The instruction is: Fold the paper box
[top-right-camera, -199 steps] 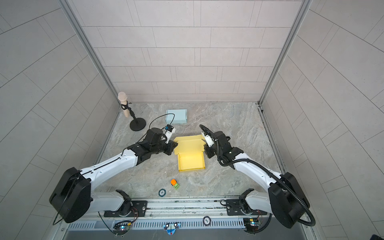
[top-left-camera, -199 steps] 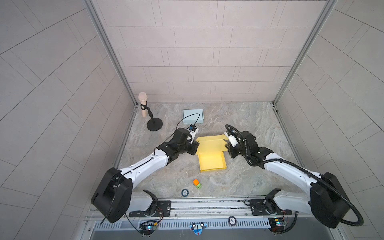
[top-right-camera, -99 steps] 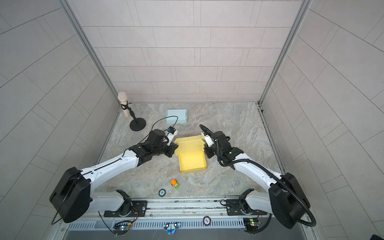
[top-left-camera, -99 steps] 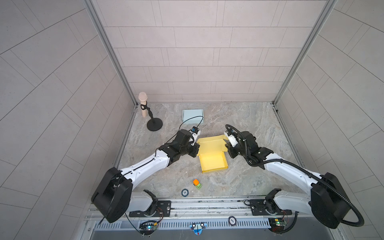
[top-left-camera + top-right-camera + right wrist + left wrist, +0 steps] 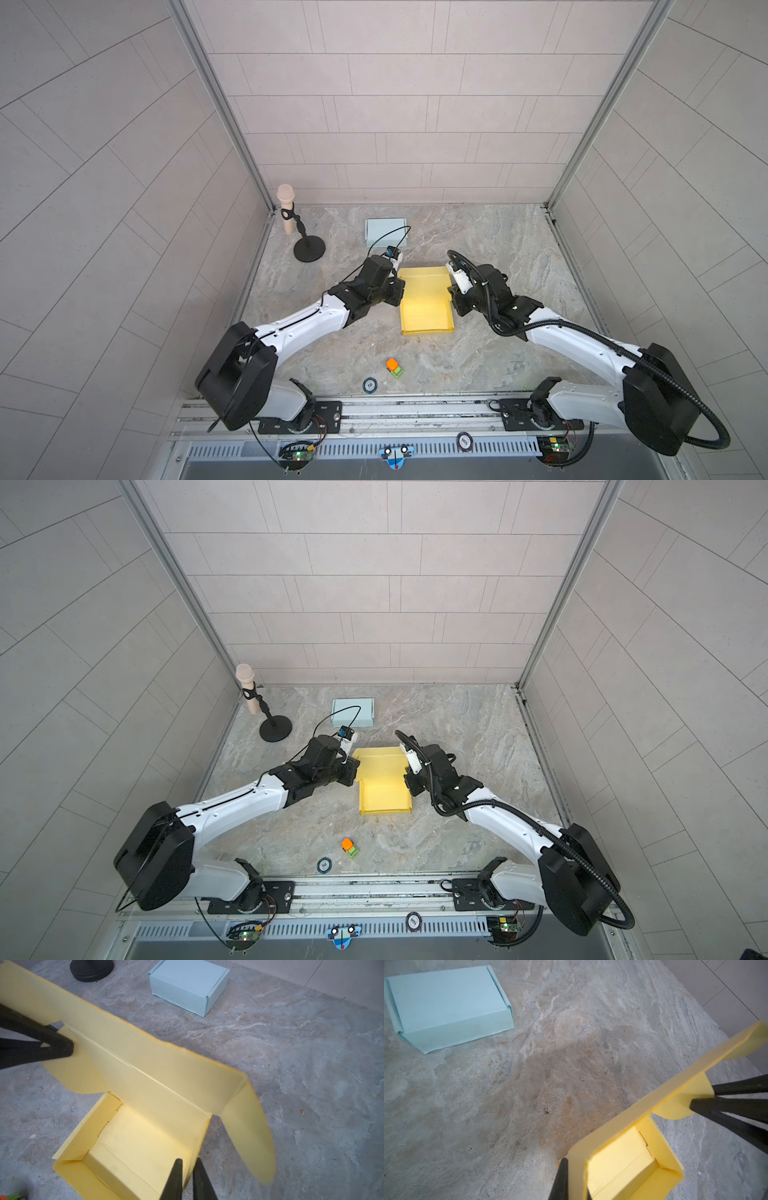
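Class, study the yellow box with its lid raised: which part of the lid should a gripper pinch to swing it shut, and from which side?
Probably a side edge of the lid, at its left or right end, approached from that same side. The lid stands up from the far wall of the yellow box, so that edge is thin and exposed; the rounded ear flaps look too floppy.

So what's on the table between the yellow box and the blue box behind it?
Nothing: only bare tabletop separates the yellow box from the blue box, clearest in the left wrist view.
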`<move>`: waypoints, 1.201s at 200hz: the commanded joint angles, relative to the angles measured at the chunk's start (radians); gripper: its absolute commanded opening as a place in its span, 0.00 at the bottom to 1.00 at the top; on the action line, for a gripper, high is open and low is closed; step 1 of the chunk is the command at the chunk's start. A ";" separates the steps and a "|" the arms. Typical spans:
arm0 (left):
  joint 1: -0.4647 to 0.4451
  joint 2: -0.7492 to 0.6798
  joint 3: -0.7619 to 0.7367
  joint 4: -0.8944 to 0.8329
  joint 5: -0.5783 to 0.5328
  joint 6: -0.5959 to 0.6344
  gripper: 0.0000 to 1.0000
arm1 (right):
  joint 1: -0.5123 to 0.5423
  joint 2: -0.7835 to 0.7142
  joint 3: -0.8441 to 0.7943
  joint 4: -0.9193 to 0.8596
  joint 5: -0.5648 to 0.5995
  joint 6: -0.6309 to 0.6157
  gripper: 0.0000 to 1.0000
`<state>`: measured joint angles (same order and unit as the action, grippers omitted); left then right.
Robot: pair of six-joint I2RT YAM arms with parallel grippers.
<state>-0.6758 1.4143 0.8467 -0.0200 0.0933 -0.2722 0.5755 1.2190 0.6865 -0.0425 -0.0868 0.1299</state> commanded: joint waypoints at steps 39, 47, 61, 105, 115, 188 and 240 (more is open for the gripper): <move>-0.064 0.091 0.038 0.284 -0.121 -0.072 0.01 | 0.012 0.025 0.034 0.062 0.093 0.018 0.14; -0.074 0.105 0.027 0.323 -0.135 -0.067 0.00 | 0.012 0.027 0.024 0.073 0.101 0.014 0.14; -0.091 0.127 -0.003 0.413 -0.153 -0.058 0.01 | 0.011 0.030 0.006 0.091 0.113 0.014 0.14; -0.156 0.180 -0.090 0.637 -0.247 -0.078 0.00 | 0.011 0.028 -0.031 0.119 0.127 0.021 0.13; -0.178 0.186 -0.103 0.664 -0.287 -0.080 0.00 | 0.012 0.022 -0.041 0.125 0.133 0.025 0.13; -0.307 0.240 -0.180 0.805 -0.566 -0.151 0.00 | 0.020 -0.022 -0.134 0.174 0.139 0.068 0.13; -0.350 0.286 -0.217 0.879 -0.670 -0.216 0.00 | 0.042 -0.039 -0.176 0.190 0.142 0.090 0.12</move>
<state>-0.9916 1.6775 0.6415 0.7834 -0.5610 -0.4313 0.5896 1.1976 0.5308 0.1295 0.0978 0.2035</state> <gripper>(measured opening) 0.046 0.124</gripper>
